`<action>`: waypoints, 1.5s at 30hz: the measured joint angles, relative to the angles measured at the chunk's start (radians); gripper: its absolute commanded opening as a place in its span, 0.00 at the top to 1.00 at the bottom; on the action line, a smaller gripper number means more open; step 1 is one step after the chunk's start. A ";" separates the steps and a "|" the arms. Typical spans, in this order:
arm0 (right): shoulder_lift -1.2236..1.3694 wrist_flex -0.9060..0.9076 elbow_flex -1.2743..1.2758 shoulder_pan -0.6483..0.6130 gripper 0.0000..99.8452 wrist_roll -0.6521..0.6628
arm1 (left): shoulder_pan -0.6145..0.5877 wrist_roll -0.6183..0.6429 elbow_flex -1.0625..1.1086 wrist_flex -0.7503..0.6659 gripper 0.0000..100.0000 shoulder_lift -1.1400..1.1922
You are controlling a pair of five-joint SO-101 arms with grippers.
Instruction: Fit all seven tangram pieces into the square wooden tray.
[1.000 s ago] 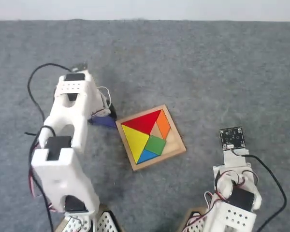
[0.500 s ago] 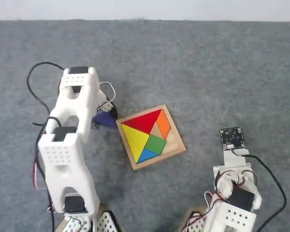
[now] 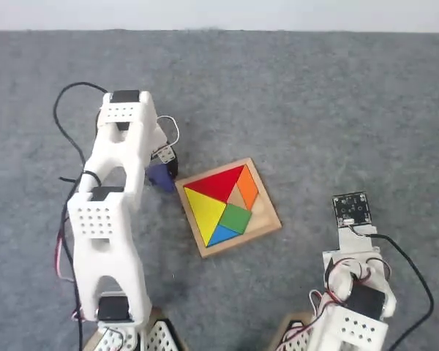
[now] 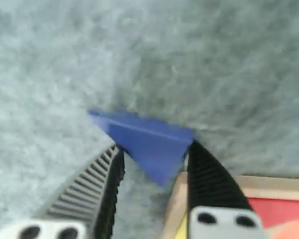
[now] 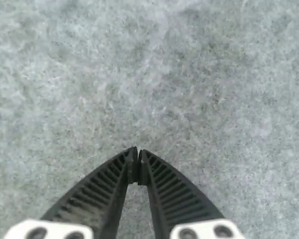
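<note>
The left jaws are closing on the blue piece point(image 4: 152, 144), a triangle between them over the grey worktop point(image 3: 351, 95); whether it clears the surface I cannot tell. The step in hand looks like gripping this piece for the tray point(image 3: 243, 240), whose corner lies just beside one jaw. In the tray lie yellow point(image 3: 203, 208), red point(image 3: 219, 184), light blue point(image 3: 221, 235), green point(image 3: 236, 218) and orange point(image 3: 247, 187) pieces, with bare wood on the side far from the left jaws. The next move likely calls for finishing the grip on the blue piece. The right jaws are pressed together, empty, over bare worktop, well apart from the tray. No brand, label or writing is readable
</note>
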 measured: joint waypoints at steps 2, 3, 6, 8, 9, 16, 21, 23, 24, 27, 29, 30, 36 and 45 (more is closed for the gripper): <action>0.000 0.000 0.000 0.000 0.97 0.000 | 0.002 -0.026 -0.006 -0.002 0.97 0.002; 0.000 0.000 0.000 0.000 0.97 0.000 | 0.003 -0.040 -0.008 -0.002 0.99 0.002; 0.000 0.000 0.000 0.000 0.97 0.000 | 0.005 -0.086 -0.017 -0.005 0.99 -0.003; 0.000 0.000 0.000 0.000 0.97 0.000 | -0.003 -0.112 -0.017 -0.006 0.99 -0.020; 0.000 0.000 0.000 0.000 0.97 0.000 | -0.008 -0.127 -0.015 -0.006 0.99 -0.031; 0.000 0.000 0.000 0.000 0.97 0.000 | -0.008 -0.236 -0.015 0.009 0.99 -0.078; 0.000 0.000 0.000 0.000 0.97 0.000 | -0.035 -0.391 -0.015 0.038 0.99 -0.080; 0.000 0.000 0.000 0.000 0.97 0.000 | -0.032 -0.411 0.003 0.040 0.99 -0.091; 0.000 0.000 0.000 0.000 0.97 0.000 | -0.032 -0.430 0.021 0.040 0.99 -0.101; 0.000 0.000 0.000 0.000 0.97 0.000 | -0.038 -0.486 0.089 0.040 0.99 -0.160; 0.000 0.000 0.000 0.000 0.97 0.000 | -0.063 -0.512 0.147 0.018 0.99 -0.218; 0.000 0.000 0.000 0.000 0.97 0.000 | -0.083 -0.519 0.176 -0.002 0.99 -0.253; 0.000 0.000 0.000 0.000 0.97 0.000 | -0.146 -0.600 0.411 -0.233 0.98 -0.520; 0.000 0.000 0.000 0.000 0.97 0.000 | 0.003 -0.641 0.568 -0.605 0.99 -0.540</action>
